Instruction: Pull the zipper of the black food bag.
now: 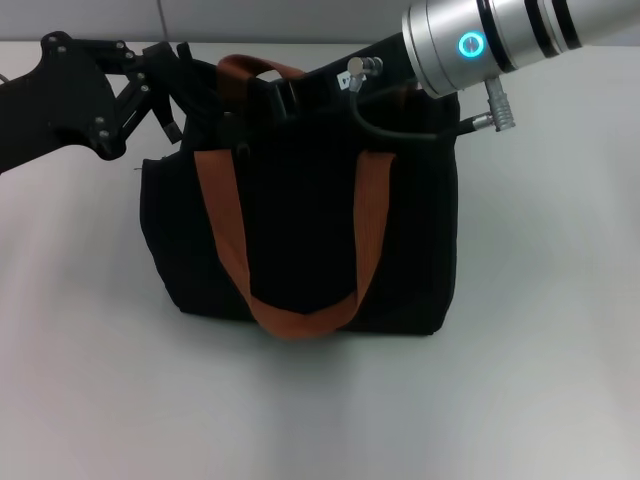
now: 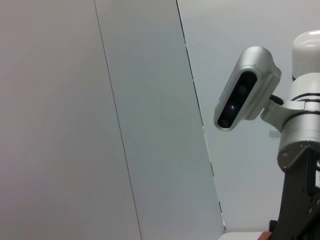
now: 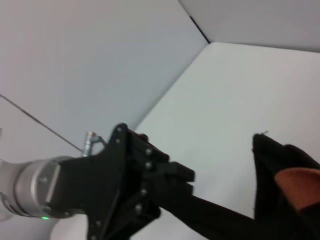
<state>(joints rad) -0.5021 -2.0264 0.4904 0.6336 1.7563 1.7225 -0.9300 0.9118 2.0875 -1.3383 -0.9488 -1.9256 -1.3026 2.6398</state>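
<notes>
The left gripper (image 1: 195,85) reaches in from the left to the far left top corner of the black bag (image 1: 300,230), its fingers apparently closed on the fabric there. The bag stands mid-table (image 1: 540,300), one orange handle (image 1: 290,315) draped toward the near side, the other up at the far edge. From the right, the right gripper (image 1: 300,95) meets the bag's top edge; its grip cannot be told, and the zipper is hidden.

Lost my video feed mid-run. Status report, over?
Left gripper and right gripper both at top edge of black food bag. Zipper not visible. One orange handle draped down front, the other up at the back.
</notes>
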